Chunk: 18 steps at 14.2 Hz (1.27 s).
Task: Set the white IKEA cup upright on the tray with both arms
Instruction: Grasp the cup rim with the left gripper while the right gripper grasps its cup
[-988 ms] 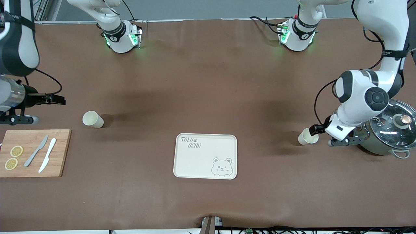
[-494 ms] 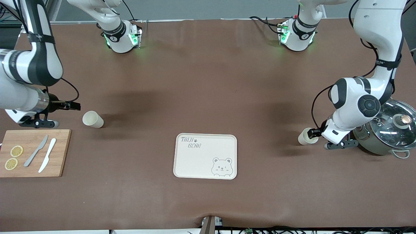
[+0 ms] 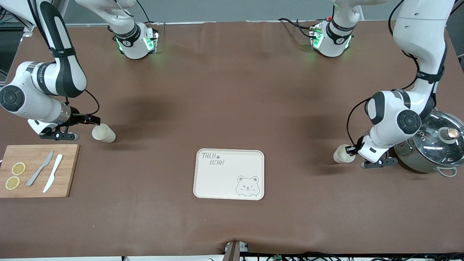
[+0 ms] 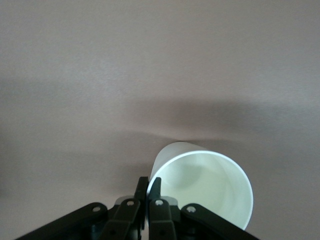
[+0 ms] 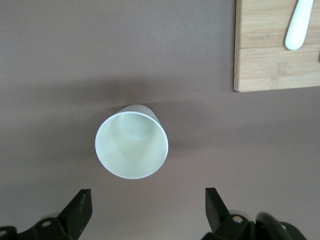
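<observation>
Two white cups stand upright on the brown table. One cup [image 3: 103, 133] is at the right arm's end; it also shows in the right wrist view [image 5: 131, 148]. My right gripper [image 3: 94, 119] [image 5: 147, 210] is open just beside its mouth, not touching it. The other cup [image 3: 342, 154] [image 4: 205, 185] stands at the left arm's end. My left gripper [image 3: 351, 149] [image 4: 148, 187] is shut on its rim, one finger inside and one outside. The cream tray [image 3: 224, 181] with the bear drawing lies between the cups, nearer the front camera, with nothing on it.
A wooden cutting board [image 3: 67, 170] [image 5: 265, 60] with lemon slices and two knives lies at the right arm's end, nearer the front camera than that cup. A pot with a glass lid [image 3: 435, 146] stands close beside the left arm's wrist.
My right arm has swung in from the table's end, bringing its open gripper up to the cup's mouth. My left arm has come down and shut its gripper on its cup's rim.
</observation>
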### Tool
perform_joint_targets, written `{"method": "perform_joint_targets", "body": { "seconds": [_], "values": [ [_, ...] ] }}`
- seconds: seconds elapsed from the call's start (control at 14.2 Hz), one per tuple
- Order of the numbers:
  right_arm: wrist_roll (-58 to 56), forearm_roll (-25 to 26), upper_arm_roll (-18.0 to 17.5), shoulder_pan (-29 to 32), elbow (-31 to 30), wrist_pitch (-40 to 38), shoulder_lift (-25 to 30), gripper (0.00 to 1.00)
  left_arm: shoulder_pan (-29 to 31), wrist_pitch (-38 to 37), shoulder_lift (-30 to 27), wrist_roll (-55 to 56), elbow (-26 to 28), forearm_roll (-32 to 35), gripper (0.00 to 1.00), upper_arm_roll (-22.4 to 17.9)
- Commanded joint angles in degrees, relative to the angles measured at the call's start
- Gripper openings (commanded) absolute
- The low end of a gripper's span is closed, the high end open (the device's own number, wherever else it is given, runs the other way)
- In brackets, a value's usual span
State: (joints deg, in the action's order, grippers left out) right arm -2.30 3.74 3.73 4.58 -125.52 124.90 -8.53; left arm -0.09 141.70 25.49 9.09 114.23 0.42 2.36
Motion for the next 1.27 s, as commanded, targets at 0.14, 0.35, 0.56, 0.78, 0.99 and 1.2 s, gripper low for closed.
{"method": "perform_joint_targets", "body": {
  "seconds": [0.14, 0.35, 0.56, 0.78, 0.99, 1.2],
  "values": [
    [0.7, -0.1, -0.7, 1.7, -2.4, 6.4, -1.8, 0.82, -1.6, 0.3, -0.1, 6.0, -3.8, -1.1, 0.00, 2.7],
    [0.7, -0.1, -0.7, 2.4, -3.2, 9.1, -3.8, 0.65, -6.3, 0.0, 1.9, 14.2, -9.6, -1.1, 0.00, 3.0],
    [0.7, -0.1, -0.7, 2.5, -3.6, 13.2, -6.1, 0.61, -10.4, -4.5, 6.0, 18.9, -18.7, -1.0, 0.00, 2.9],
    [0.7, -0.1, -0.7, 2.5, -3.6, 14.1, -6.9, 0.14, -14.9, -11.9, 10.2, 27.0, -27.9, -0.5, 0.00, 2.8],
    [0.1, -0.1, -0.7, 2.2, -3.4, 13.1, -6.9, 0.00, -17.8, -12.6, 13.0, 34.6, -31.9, -0.9, 0.00, 2.9],
    [0.5, -0.1, -1.0, 1.1, -0.7, 8.5, -6.3, 0.00, -21.7, -12.5, 17.0, 44.3, -37.0, -1.0, 0.00, 2.8]
  ]
}}
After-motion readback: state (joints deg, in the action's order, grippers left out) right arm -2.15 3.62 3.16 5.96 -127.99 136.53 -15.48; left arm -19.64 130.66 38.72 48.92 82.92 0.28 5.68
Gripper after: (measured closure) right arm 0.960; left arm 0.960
